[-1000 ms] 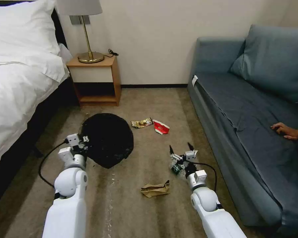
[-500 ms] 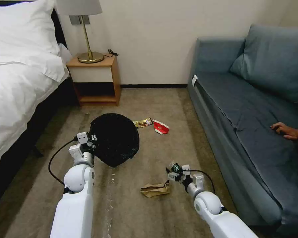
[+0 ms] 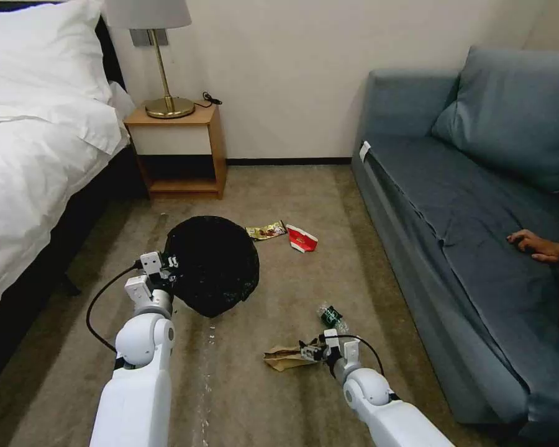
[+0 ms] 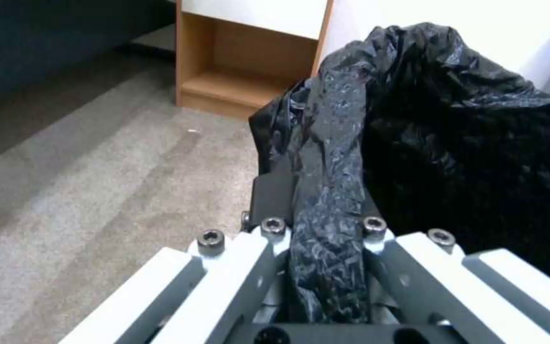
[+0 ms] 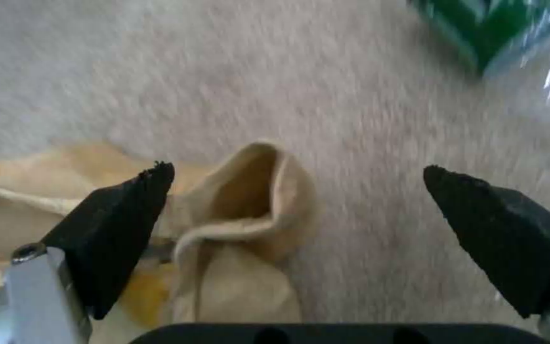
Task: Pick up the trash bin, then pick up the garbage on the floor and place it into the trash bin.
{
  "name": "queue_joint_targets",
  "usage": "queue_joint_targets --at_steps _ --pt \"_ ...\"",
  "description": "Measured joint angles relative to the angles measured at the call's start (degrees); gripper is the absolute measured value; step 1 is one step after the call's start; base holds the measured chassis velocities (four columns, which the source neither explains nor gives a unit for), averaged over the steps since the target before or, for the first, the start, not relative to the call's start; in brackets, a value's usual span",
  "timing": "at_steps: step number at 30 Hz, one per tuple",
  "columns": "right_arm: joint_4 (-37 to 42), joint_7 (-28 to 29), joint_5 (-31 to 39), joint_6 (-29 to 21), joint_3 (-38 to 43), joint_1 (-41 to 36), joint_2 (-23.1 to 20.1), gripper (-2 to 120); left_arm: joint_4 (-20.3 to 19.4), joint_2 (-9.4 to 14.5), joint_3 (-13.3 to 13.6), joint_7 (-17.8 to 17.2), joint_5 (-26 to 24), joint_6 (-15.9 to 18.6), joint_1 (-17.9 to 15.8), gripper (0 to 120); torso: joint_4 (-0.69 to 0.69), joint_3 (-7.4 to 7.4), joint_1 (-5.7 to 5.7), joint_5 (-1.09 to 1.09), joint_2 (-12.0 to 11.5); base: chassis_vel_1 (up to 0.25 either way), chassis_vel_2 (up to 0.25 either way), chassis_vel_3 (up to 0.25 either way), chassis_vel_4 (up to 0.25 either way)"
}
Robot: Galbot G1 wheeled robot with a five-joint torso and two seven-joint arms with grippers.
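Trash bin (image 3: 214,264) w/ black liner hangs off the carpet (image 3: 254,385) ahead-left, between the bed (image 3: 31,174) and the litter; left gripper (image 3: 168,266) is clamped on the bagged rim. Left wrist view shows what head view can't: a fold of crinkly liner pinched between the jaws (image 4: 326,229). Plastic looks slick and thin, so I'd judge the hold could slip or tear if the bin swings; bin itself prob. light.

Right gripper (image 3: 305,354) sits low over the crumpled brown paper bag (image 3: 286,358), jaws spread wide. Right wrist view gives detail: one raised fold of the bag (image 5: 249,191) between the fingertips (image 5: 129,210), nothing pinched yet. Paper is soft, light, crushable; that upstanding fold looks the best spot to nip.

Bottle (image 3: 331,315) w/ green label lies just beyond the right gripper; gold wrapper (image 3: 266,231) and red-white carton (image 3: 302,239) lie farther off, near the bin.
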Motion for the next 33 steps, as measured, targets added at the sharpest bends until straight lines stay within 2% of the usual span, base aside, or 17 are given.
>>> queue_joint_targets --at_steps 7,9,13,15,17,19,20,22,28,30,31,33 --pt "-3.5 -1.1 -1.0 1.6 0.9 0.6 1.4 98 -0.2 -0.1 0.2 0.0 0.2 0.0 0.3 4 0.00 0.00 0.00 -0.01 0.0 0.000 0.000 0.000 0.000" --pt "-4.2 -1.6 -1.2 2.7 1.2 0.7 1.9 88 -0.5 -0.1 0.3 0.0 0.4 0.0 0.6 4 0.00 0.00 0.00 -0.01 0.0 0.000 0.000 0.000 0.000" --pt "-4.3 -1.6 -1.5 3.4 1.4 0.6 2.2 79 -0.5 -0.2 0.3 0.0 0.4 0.0 0.7 4 0.00 0.00 0.00 0.00 0.0 0.000 0.000 0.000 0.000" --pt "-4.2 -1.5 -1.8 3.7 1.6 0.4 2.6 66 -0.5 -0.2 0.2 0.0 0.4 0.0 0.7 4 0.00 0.00 0.00 0.00 0.0 0.000 0.000 0.000 0.000" --pt "-4.2 -1.4 -2.0 3.9 1.7 0.4 2.8 64 -0.5 -0.2 0.1 0.0 0.4 0.0 0.6 4 0.00 0.00 0.00 0.00 0.0 0.000 0.000 0.000 0.000" --pt "-4.3 -1.4 -2.3 4.1 1.8 0.4 3.0 53 -0.6 -0.1 0.1 0.0 0.4 0.0 0.5 4 0.00 0.00 0.00 0.00 0.0 0.000 0.000 0.000 0.000" --pt "-4.3 -1.4 -2.3 4.1 1.8 0.4 3.0 53 -0.6 -0.1 0.1 0.0 0.4 0.0 0.5 4 0.00 0.00 0.00 0.00 0.0 0.000 0.000 0.000 0.000" --pt "-4.5 -1.4 -2.6 4.4 1.9 0.4 3.1 40 -0.7 -0.1 0.1 0.0 0.4 0.0 0.4 4 0.00 0.00 0.00 0.01 0.0 0.000 0.000 0.000 0.000" --pt "-4.6 -1.4 -3.0 4.9 2.4 0.3 3.1 25 -0.5 0.0 0.0 0.0 0.5 0.0 0.2 4 0.00 0.00 0.00 0.00 0.0 0.000 0.000 0.000 0.000" --pt "-4.7 -1.4 -3.2 5.2 2.6 0.3 3.0 14 -0.5 -0.1 0.2 0.0 0.6 0.0 0.2 4 0.00 0.00 0.00 0.00 0.0 0.000 0.000 0.000 0.000" --pt "-4.7 -1.4 -3.2 5.2 2.6 0.3 3.0 14 -0.5 -0.1 0.2 0.0 0.6 0.0 0.2 4 0.00 0.00 0.00 0.00 0.0 0.000 0.000 0.000 0.000" --pt "-4.9 -1.4 -3.5 5.7 2.7 0.2 2.8 3 -0.5 -0.2 0.3 0.0 0.7 0.0 0.2 4 0.00 0.00 0.00 0.00 0.0 0.000 0.000 0.000 0.000"
